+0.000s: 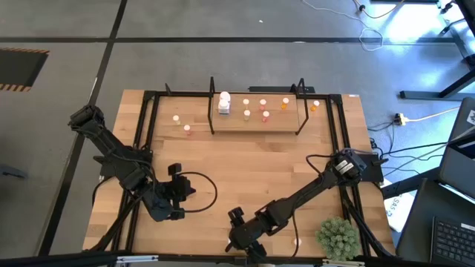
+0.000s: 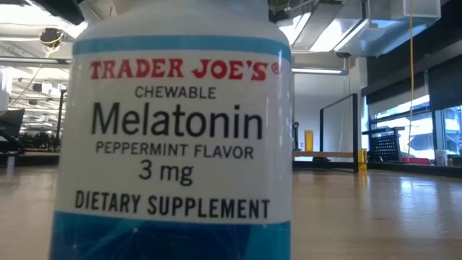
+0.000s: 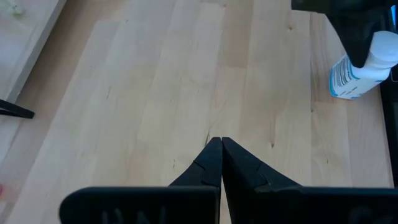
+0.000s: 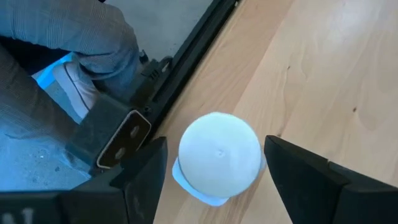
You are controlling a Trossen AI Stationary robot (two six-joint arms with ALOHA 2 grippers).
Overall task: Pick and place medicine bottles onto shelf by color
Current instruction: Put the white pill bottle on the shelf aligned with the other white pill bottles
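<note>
nearest: white round-capped melatonin bottle [image 4: 219, 155], upright at the table's near edge, between the right gripper [image 4: 214, 171]'s wide-open fingers, not clamped.
step: picking.
next: close, carry to black-framed shelf [image 1: 256, 121].
left gripper [image 3: 221, 149]: closed, empty.

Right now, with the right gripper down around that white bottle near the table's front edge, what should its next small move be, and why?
Probably close the right gripper. Its fingers stand open on either side of the white bottle, which sits upright on the table, not yet gripped. The left gripper waits shut.
</note>
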